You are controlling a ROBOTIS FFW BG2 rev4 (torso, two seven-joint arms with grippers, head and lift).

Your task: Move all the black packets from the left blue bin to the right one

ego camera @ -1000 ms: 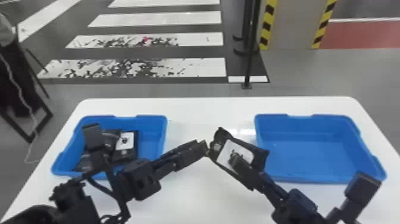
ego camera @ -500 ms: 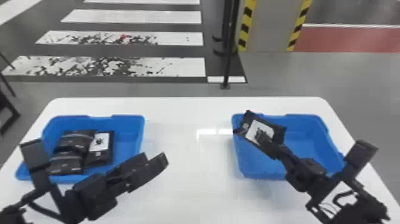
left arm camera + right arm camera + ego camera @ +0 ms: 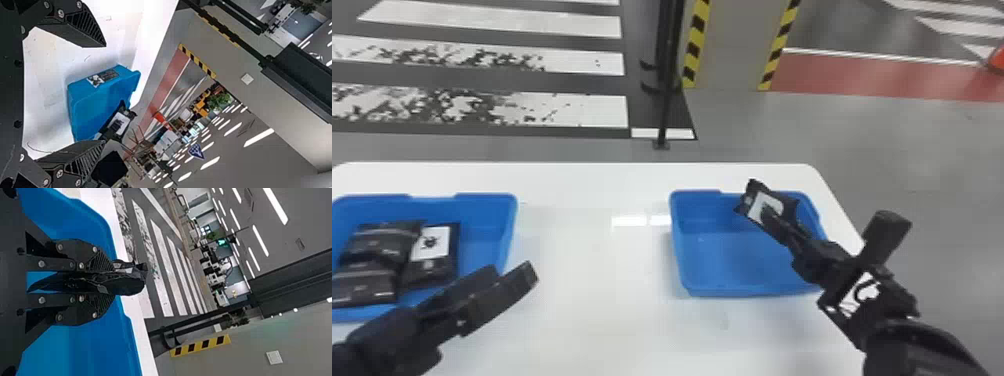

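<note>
Head view, right of centre: we are releasing one black packet [image 3: 757, 201] from between the opening fingers of our right gripper [image 3: 774, 216], aloft over the far side of the right blue bin [image 3: 699, 225] on a white table [image 3: 592, 305]. At lower left of the frame, we keep our left gripper [image 3: 511, 276] at the near right corner of the left blue bin [image 3: 484, 196], its two fingers apart, while three more black packets [image 3: 382, 242] lie bunched inside, one showing a white label [image 3: 432, 242].
</note>
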